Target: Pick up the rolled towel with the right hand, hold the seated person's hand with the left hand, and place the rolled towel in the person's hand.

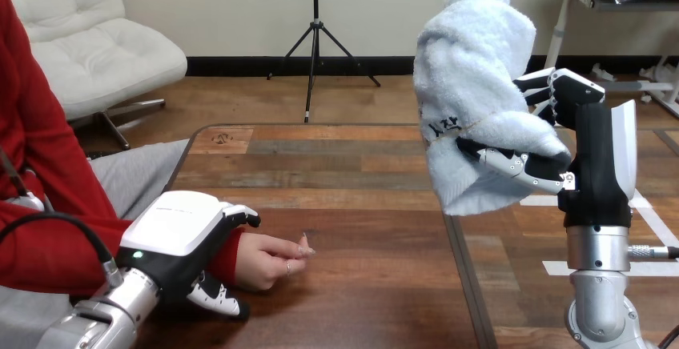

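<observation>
The white rolled towel (474,93) is held high above the table's right part, upright and slightly tilted. My right hand (588,149) is shut on it, with the thumb across its lower front and fingers behind it. At the lower left my left hand (180,241) is open about the person's wrist by the red sleeve, fingers over the top and thumb below. The person's hand (268,259) rests on the table, loosely curled and pointing right, well left of and below the towel.
The wooden table (352,205) has a seam running down its right part, with white tape marks (648,225) at the far right. The person's arm in a red sleeve (48,237) comes in from the left edge.
</observation>
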Robot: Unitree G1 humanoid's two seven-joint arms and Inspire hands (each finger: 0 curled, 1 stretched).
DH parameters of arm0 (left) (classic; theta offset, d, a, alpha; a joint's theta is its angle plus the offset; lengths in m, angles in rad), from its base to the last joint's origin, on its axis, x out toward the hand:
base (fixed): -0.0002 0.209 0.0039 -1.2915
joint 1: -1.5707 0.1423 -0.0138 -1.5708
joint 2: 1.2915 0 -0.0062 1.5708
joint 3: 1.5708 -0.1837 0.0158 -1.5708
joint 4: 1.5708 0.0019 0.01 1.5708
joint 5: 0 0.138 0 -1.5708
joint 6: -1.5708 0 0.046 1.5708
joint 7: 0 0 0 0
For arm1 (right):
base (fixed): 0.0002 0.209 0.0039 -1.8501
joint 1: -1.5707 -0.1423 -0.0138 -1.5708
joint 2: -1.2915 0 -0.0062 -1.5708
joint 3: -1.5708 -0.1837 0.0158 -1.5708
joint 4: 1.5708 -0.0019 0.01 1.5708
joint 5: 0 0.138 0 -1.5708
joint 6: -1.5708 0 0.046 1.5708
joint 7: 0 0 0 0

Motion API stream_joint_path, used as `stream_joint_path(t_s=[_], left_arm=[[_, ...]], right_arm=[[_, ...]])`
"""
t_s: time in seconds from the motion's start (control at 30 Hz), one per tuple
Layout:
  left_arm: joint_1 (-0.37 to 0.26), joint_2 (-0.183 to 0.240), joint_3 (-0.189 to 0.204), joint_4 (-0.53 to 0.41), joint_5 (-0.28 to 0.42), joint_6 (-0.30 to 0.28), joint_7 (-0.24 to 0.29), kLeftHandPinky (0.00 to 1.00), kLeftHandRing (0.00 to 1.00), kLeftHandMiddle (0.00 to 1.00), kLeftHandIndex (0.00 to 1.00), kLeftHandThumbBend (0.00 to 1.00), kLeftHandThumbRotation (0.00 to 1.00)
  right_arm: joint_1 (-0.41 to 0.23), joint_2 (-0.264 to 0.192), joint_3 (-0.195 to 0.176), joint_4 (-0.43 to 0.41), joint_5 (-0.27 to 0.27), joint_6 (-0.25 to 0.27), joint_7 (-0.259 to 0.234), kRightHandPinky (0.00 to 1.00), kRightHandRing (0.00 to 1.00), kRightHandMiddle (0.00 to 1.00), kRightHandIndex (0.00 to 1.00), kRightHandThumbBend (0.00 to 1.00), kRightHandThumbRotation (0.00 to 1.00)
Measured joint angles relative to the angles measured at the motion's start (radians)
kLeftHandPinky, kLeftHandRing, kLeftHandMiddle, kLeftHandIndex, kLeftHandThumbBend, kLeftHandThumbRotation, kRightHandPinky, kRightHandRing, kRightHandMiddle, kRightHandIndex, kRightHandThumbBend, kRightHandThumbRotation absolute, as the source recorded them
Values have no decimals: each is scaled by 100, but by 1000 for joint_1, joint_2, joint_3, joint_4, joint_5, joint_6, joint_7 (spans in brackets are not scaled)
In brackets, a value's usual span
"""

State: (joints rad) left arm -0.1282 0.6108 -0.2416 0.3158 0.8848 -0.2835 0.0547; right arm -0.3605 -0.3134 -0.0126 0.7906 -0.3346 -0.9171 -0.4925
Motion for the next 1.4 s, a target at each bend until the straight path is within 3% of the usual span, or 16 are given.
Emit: stream_joint_path(t_s=[0.47,0.93,1.4], left_arm=[[-38,0,-32,32,29,28,25,74,79,79,76,98,18],[-58,0,-55,85,30,32,94,70,74,74,71,96,9],[-78,0,-64,121,26,32,97,67,72,72,69,93,6]], right_arm=[[0,0,-1,0,4,0,3,19,25,34,45,76,0],[0,0,-2,0,2,0,2,14,19,31,45,77,0],[0,0,-2,0,2,0,2,13,19,31,45,76,0]])
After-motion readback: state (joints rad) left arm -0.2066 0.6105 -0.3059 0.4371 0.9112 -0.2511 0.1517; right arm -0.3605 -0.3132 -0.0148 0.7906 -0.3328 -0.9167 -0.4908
